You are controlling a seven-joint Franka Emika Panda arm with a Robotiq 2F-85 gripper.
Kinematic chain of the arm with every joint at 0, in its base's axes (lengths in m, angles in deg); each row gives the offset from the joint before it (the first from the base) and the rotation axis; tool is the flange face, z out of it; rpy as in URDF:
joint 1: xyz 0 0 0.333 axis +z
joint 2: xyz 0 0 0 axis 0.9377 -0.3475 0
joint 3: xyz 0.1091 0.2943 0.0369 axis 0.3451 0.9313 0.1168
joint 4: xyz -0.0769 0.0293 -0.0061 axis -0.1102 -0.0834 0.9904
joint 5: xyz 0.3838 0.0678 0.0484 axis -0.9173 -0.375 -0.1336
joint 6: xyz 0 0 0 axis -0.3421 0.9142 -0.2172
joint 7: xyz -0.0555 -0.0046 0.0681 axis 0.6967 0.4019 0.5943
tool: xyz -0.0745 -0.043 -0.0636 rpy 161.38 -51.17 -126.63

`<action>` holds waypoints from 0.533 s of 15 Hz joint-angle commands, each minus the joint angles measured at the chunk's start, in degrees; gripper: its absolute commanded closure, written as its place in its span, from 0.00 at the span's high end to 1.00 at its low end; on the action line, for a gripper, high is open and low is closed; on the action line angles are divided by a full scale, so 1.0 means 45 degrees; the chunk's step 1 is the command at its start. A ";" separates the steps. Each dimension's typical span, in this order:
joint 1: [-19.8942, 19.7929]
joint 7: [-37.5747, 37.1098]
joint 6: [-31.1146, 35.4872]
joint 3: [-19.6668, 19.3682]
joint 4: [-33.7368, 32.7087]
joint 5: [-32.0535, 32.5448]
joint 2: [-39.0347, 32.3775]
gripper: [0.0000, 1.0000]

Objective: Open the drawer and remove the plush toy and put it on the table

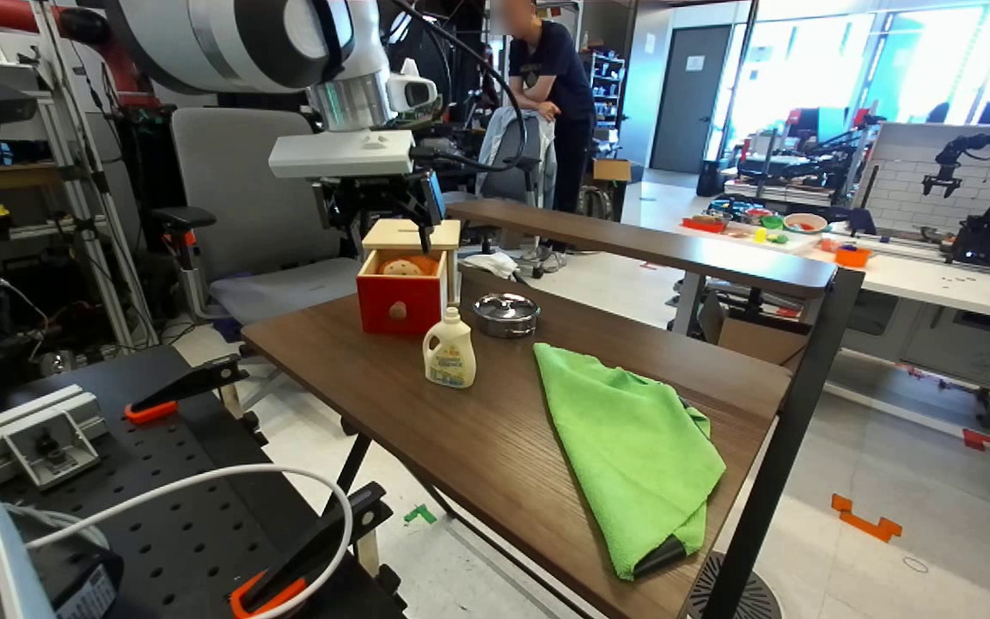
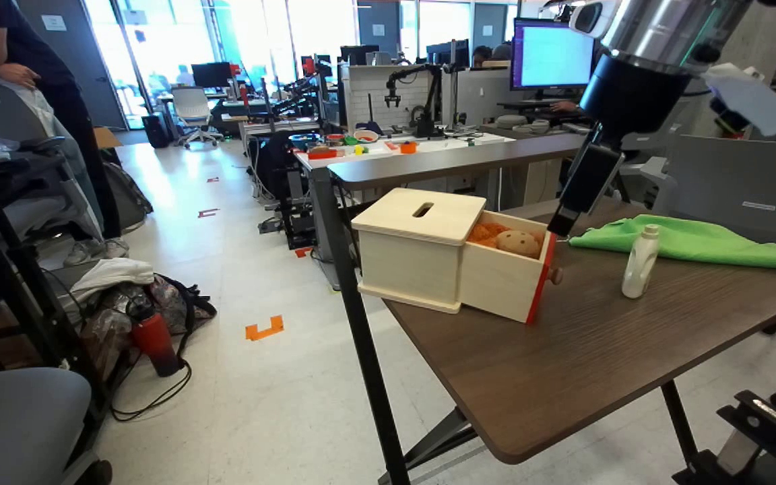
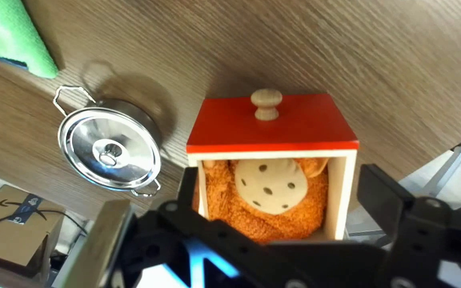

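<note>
- Wrist view and both exterior views all give us the table point(image 2: 563, 364), brown wood-grain on top, and in an exterior view the black legs below;
- next in size, the arm point(image 1: 241, 43), white with grey and black, across the upper left of an exterior view, its lower end above the table;
- here is the green cloth point(image 1: 624, 456), lying in folds on the table; a dark edge shows beneath it, of what I cannot tell;
- now the pale wooden box point(image 2: 408, 266), standing upright near the table's end, a slot cut in its top;
- and the gripper point(image 3: 280, 178), jaws wide apart, one finger point(image 3: 382, 192) at either side of the drawer point(image 3: 310, 124) in the wrist view; whether a fingertip touches it I cannot tell;
- the drawer itself, red-fronted, juts out of the box, open at the top;
- inside it, there's the plush toy point(image 3: 268, 204), shaggy orange with a spotted cream patch, filling most of the space;
- beside the drawer, on the table, the metal pot point(image 3: 110, 148), lid on, two handles out;
- then the cream bottle point(image 1: 450, 357), upright, near the drawer's red front, apart from it;
- smallest of all, the round wooden knob point(image 3: 266, 104), in the middle of that red front.
</note>
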 commanded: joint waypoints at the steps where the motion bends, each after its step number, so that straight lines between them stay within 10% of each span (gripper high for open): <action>1: 0.0250 -0.0187 -0.0920 0.0011 -0.0396 -0.0378 0.0310 1.00; 8: 0.0817 -0.1770 -0.0692 -0.0345 -0.1118 -0.0946 -0.0319 1.00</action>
